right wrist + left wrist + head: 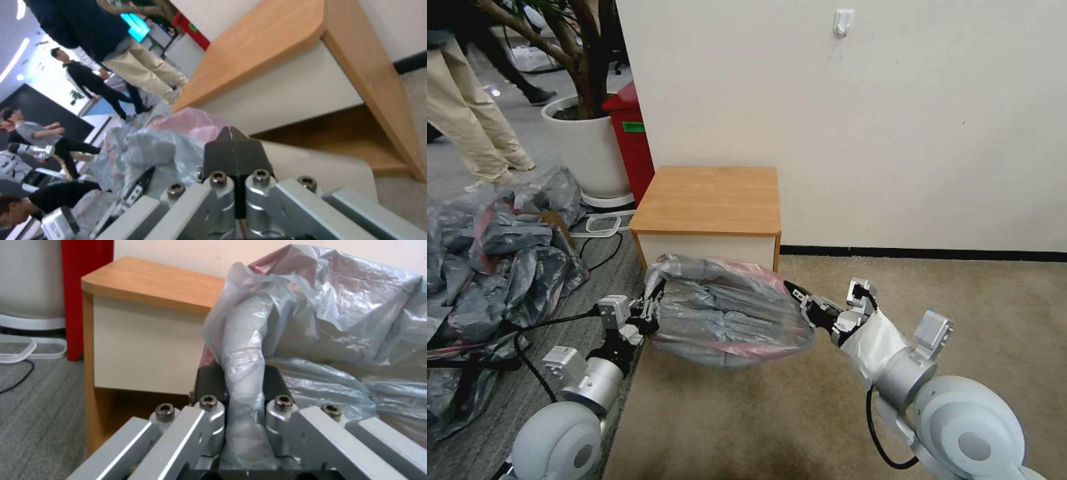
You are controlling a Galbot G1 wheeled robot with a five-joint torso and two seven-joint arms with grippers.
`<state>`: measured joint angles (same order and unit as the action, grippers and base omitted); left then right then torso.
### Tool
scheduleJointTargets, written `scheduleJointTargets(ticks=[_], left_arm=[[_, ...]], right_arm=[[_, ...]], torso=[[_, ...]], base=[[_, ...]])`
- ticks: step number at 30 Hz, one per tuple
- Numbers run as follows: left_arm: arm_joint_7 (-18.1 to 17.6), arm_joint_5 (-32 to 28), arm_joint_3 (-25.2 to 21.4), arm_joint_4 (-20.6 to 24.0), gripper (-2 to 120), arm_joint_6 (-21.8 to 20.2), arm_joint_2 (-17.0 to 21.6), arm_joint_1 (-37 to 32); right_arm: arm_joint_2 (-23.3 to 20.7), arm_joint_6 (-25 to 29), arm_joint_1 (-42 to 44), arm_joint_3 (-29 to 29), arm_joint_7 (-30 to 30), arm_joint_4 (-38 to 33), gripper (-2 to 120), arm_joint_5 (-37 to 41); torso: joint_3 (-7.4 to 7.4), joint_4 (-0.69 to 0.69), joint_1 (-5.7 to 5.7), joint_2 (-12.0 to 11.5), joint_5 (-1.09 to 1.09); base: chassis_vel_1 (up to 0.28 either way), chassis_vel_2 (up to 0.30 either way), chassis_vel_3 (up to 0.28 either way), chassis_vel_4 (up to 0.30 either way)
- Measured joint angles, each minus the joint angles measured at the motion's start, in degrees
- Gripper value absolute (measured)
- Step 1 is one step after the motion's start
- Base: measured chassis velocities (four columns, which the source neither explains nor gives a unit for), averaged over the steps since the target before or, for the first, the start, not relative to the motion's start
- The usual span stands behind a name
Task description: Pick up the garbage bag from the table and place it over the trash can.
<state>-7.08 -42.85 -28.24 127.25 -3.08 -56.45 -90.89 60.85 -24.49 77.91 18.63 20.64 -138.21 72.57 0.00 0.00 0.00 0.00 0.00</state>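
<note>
Far left on the floor: heap of grey and red bags (490, 267), apart from the work. Behind it, white plant pot (587, 143) and red bin (630, 143) against the wall.

Left gripper (650, 310) low in front of the table (710, 200), pressed together on a fold of the garbage bag (727, 313); in the left wrist view, plastic (242, 380) runs up between the dark pads (209, 380). Bag off the table top, hanging open between both arms, pink-red rim at its far and near edges, in front of the white drawer.

Right gripper (797, 293) at the bag's right edge. In the right wrist view, pads (233, 156) closed flat on each other; no film clearly seen between them, so a pinch on the rim likely but not confirmed.

Step in hand, by judgement: mouth spread, ready to go over the trash can (320, 166). To do well: keep both pinches firm, keep the rim taut and level, lower evenly so both corners clear the can's rim together; slack on either side risks a fold inside.

Hard to make out: can mostly hidden under the bag, a cream curved wall showing just beyond the right pads. How much of the rim already sits over it cannot be told.
</note>
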Motion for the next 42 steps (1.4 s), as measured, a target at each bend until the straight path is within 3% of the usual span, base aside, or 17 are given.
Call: scheduleJointTargets(ticks=[8,19,32,42], left_arm=[[2.26,-0.03,-0.07,1.01,7,0.0,-0.06,-0.95],[2.62,-2.41,-0.3,1.13,7,-0.03,-0.67,-1.24],[-1.85,-13.34,-0.86,1.15,7,-2.33,-1.84,-0.23],[-4.04,-16.42,-0.62,0.52,7,-3.36,-1.9,1.17]], right_arm=[[-0.9,0.3,-5.09,-0.11,0.21,3.69,0,1.32],[-1.24,-1.42,-5.5,0.74,2.76,7.25,0,1.33],[-2.28,-2.99,-2.77,1.39,3.73,5.09,0,2.23],[-1.06,-2.41,-1.37,1.81,3.74,3.64,3,1.2]], torso=[[0.0,0.0,0.0,0.0,0.0],[0.0,0.0,0.0,0.0,0.0],[0.0,0.0,0.0,0.0,0.01],[0.0,0.0,0.0,0.0,0.0]], base=[[0.0,0.0,0.0,0.0],[0.0,0.0,0.0,0.0],[0.0,0.0,0.0,0.0],[0.0,0.0,0.0,0.0]])
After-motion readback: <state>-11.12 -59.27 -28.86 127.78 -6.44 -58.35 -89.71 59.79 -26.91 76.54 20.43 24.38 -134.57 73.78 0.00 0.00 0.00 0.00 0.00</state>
